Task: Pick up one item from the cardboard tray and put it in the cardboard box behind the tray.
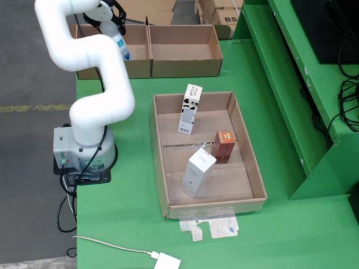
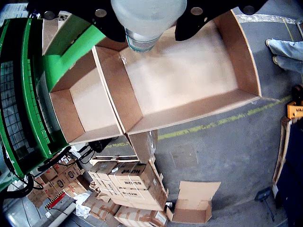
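My gripper [image 1: 114, 22] is at the top left of the fixed view, shut on a pale plastic bottle [image 1: 121, 46] with a blue-green cap pointing down. It holds the bottle above the left cardboard box [image 1: 137, 68] behind the tray. In the wrist view the bottle [image 2: 147, 21] sits between black fingers [image 2: 108, 22], over an empty box compartment [image 2: 189, 80]. The cardboard tray [image 1: 249, 168] holds a standing white carton with black print [image 1: 189, 109], a red-brown box [image 1: 224, 145] and a white box [image 1: 198, 171].
A second open box [image 1: 185, 53] stands right of the first. The arm's base [image 1: 84, 151] sits left of the tray. Green shelving [image 1: 291, 84] runs along the right. A white adapter with its cable [image 1: 167, 261] and a paper scrap [image 1: 216, 227] lie at the front.
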`<state>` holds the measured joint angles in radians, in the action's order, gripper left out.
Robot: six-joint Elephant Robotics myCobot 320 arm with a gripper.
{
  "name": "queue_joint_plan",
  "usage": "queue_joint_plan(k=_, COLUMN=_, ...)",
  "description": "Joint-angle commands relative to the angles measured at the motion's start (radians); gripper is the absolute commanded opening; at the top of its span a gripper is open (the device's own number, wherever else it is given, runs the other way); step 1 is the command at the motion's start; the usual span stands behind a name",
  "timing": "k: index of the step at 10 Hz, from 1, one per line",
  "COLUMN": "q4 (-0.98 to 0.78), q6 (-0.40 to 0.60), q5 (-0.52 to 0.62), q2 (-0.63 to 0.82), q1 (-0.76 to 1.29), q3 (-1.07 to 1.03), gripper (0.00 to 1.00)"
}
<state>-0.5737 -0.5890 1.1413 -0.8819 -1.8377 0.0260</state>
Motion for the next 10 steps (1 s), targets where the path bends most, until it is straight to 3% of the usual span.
queue_joint_plan(k=1, q4=0.0, q6=0.015, q5=0.016, q2=0.004, q1=0.042, q3=-0.026, gripper=0.0)
queue_joint_plan(k=10, q4=0.011, q6=0.025, q5=0.021, q2=-0.009, q1=0.053, q3=-0.026, gripper=0.0)
